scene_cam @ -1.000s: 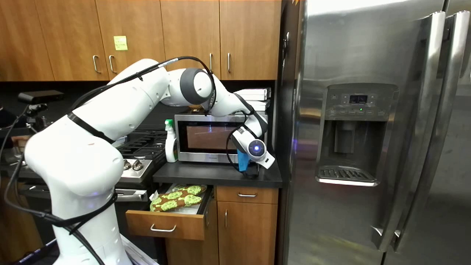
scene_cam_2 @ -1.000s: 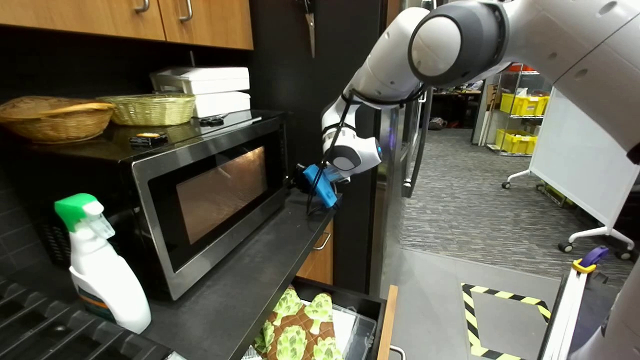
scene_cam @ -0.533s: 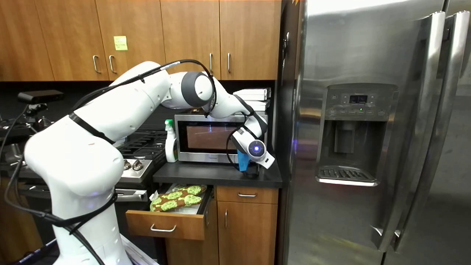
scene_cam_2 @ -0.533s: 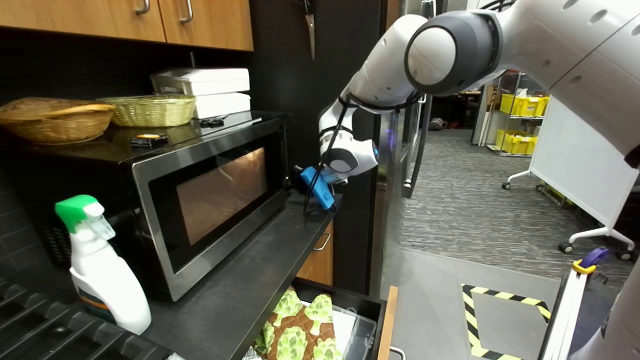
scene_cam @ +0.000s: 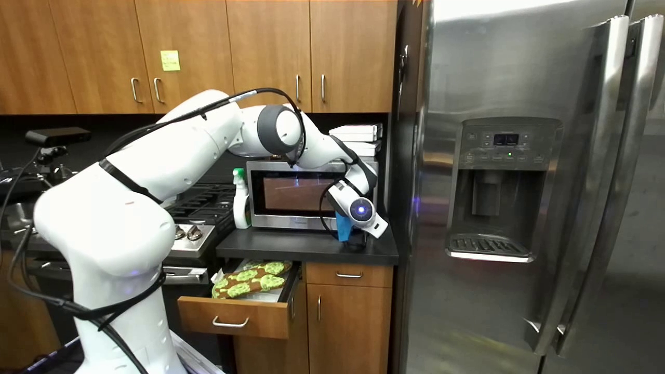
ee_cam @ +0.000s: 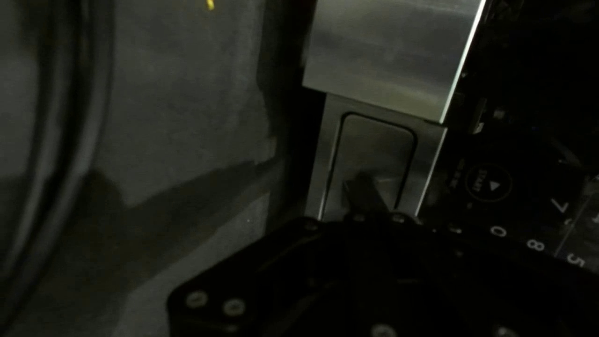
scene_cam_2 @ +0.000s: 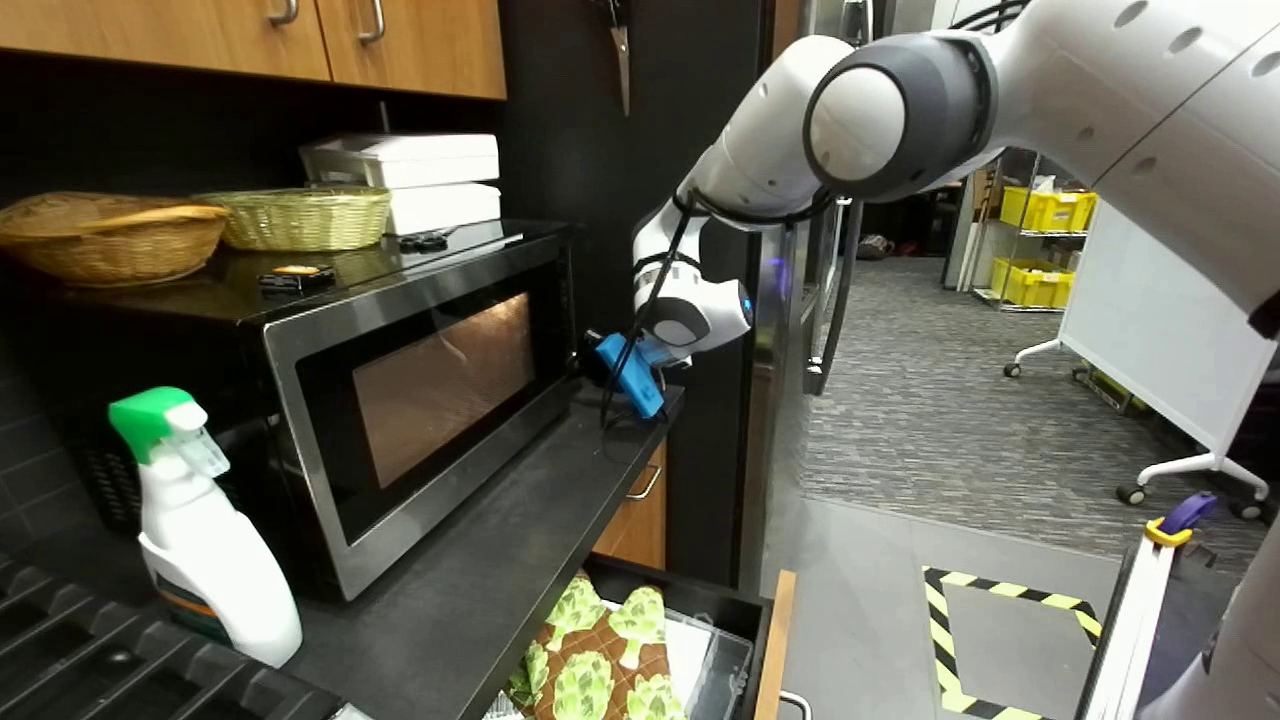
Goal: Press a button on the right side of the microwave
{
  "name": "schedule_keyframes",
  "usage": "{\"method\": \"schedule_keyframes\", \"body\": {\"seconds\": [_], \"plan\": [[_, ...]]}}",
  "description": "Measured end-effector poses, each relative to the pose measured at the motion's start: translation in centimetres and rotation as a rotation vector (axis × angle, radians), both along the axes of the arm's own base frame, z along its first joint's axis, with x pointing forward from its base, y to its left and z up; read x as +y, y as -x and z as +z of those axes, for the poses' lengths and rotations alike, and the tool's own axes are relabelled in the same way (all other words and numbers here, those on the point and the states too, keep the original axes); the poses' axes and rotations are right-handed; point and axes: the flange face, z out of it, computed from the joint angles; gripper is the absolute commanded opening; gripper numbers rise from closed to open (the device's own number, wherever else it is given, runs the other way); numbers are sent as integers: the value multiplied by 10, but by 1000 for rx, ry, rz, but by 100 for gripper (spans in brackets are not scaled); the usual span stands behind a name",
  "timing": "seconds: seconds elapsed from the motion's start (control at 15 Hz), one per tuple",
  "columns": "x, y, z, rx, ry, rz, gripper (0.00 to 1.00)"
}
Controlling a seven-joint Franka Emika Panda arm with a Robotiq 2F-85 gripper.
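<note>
Microwave [scene_cam_2: 430,400], in an exterior view: nine o'clock from my closed hand [ee_cam: 362,189], which has just eased slightly closer, so the press looks near. In the wrist view I overlap the steel button [ee_cam: 376,145]; contact unclear.

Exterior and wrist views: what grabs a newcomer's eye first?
Likely the white, jointed robot arm, arched across both exterior views toward the stainless-steel microwave with a dark glass door. Next, the brown quilted fabric with bright green artichokes in the open wooden drawer under the black counter. In the wrist view, the black gripper overlaps a rectangular steel button beside a glossy black keypad; contact is unclear.
</note>
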Motion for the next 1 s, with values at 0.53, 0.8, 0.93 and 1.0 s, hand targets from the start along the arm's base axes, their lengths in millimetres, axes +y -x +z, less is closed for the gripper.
{"method": "schedule_keyframes", "body": {"seconds": [0.53, 0.8, 0.93, 1.0], "plan": [[3, -7, -4, -14, 1, -3, 0], [3, -7, -7, -13, 2, -3, 0], [3, -8, -7, -12, 3, -4, 0], [3, -8, -8, -12, 3, -4, 0]]}}
